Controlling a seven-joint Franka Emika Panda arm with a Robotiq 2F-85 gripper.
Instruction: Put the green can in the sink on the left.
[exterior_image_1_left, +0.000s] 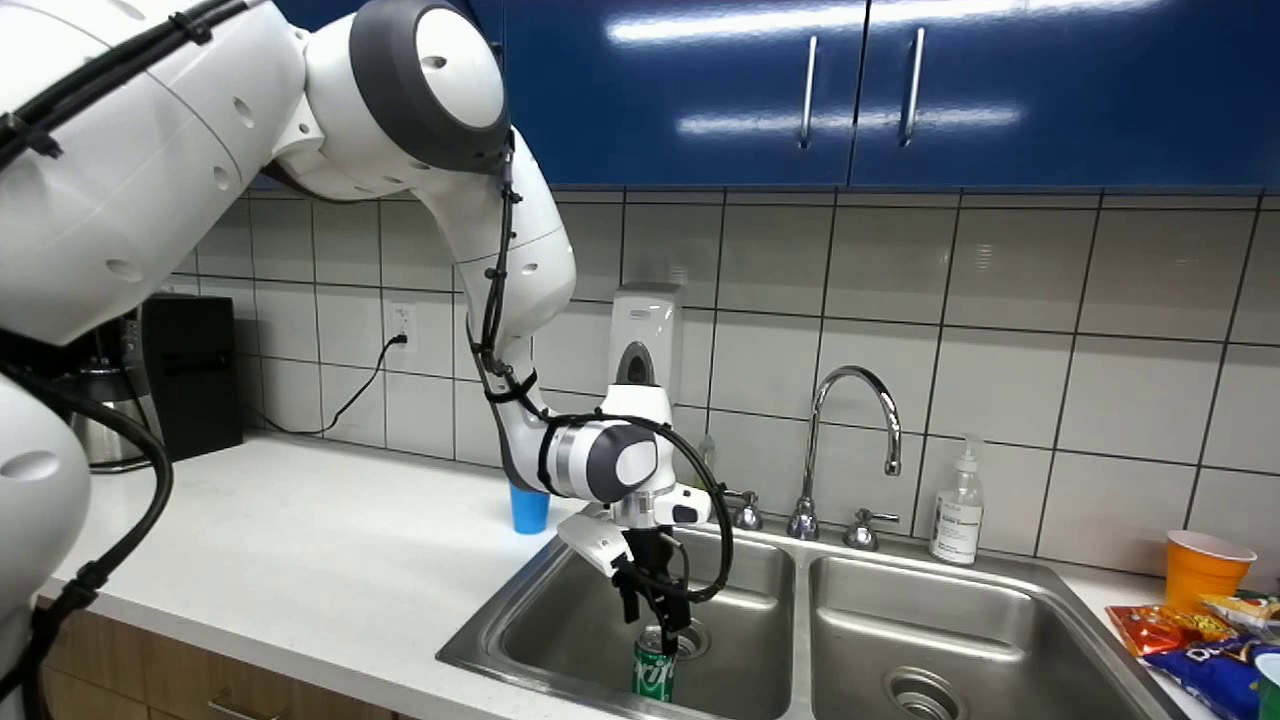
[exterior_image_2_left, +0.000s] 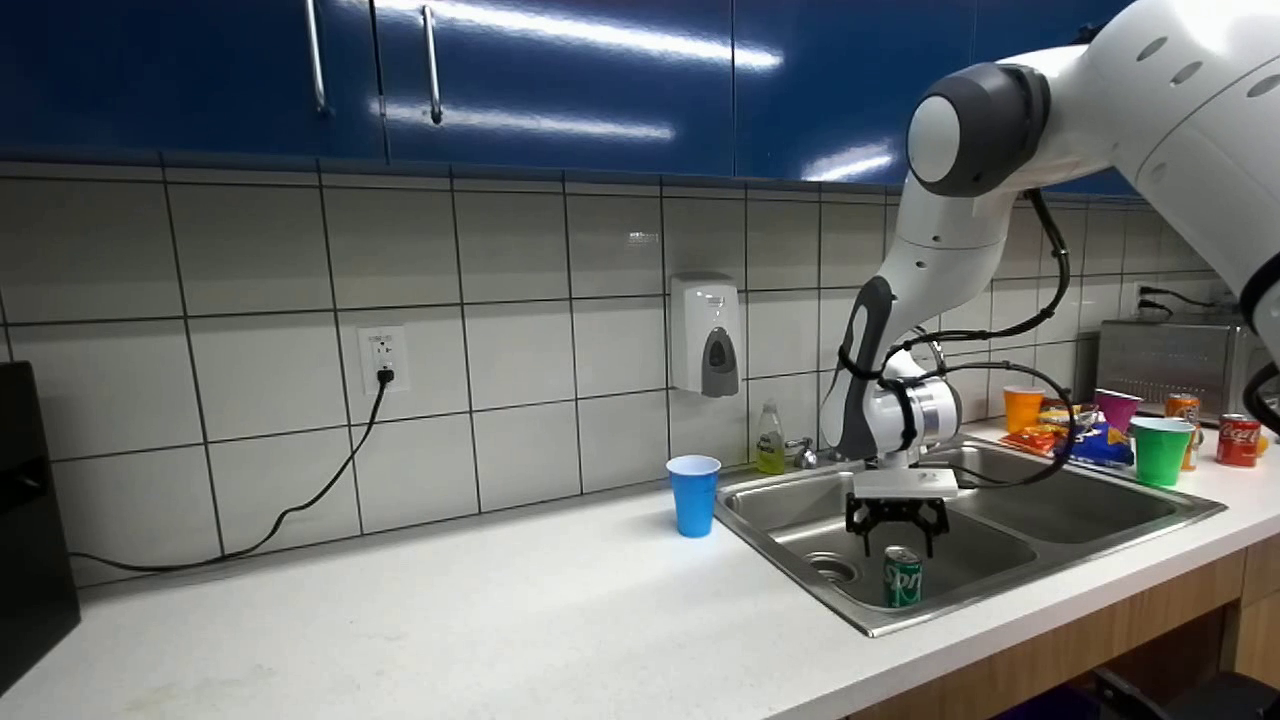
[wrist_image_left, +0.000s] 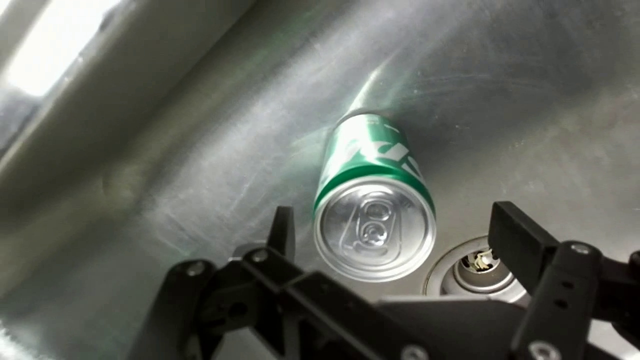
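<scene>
I have the tool (exterior_image_2_left: 898, 551) over the green Sprite can (wrist_image_left: 374, 220), fingers (wrist_image_left: 520, 240) spread apart with a gap each side; the can stands upright in the sink's left basin (exterior_image_1_left: 745, 650), near the drain (wrist_image_left: 479, 280).

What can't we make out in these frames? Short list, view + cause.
Green can, all views: underside, turned away from the cameras.
Pale bits in the drain, wrist view: too small to identify.
Blue cup, in an exterior view: rim hidden by the arm.
Green cup, in an exterior view: cut off by the right edge.
</scene>
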